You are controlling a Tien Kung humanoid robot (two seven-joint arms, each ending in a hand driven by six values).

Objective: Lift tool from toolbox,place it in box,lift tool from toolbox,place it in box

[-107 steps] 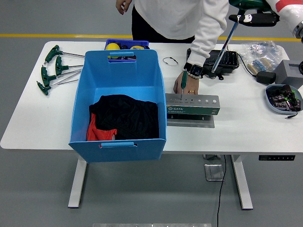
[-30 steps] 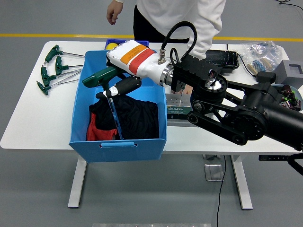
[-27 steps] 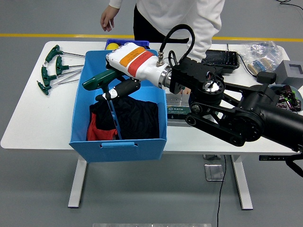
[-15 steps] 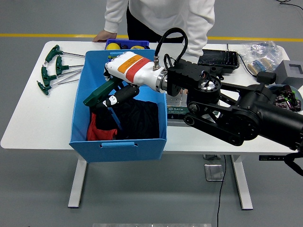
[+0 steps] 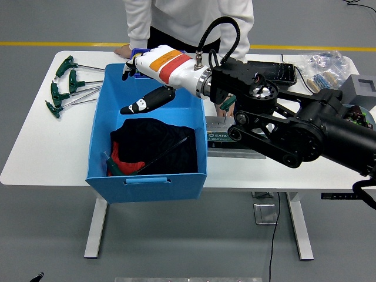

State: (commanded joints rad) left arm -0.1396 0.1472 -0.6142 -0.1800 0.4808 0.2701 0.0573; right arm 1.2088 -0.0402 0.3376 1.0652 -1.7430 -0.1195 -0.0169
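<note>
Over the blue box [image 5: 94,154] | right hand [image 5: 143,79] hangs with fingers loose, empty | green-handled tool [image 5: 147,161] now lies on the black cloth [image 5: 155,147] inside, dropped since half a second ago | toolbox [image 5: 220,136] just right on the desk [image 5: 47,147]

The right arm [image 5: 294,132] covers most of the toolbox [image 5: 226,139], so its slots can't be seen. The person [image 5: 188,20] at 12 o'clock is cut off by the top edge, and the arm runs off at 3 o'clock. The tool [image 5: 150,160] in the blue box [image 5: 147,179] is half lost against the dark cloth [image 5: 155,144]
</note>
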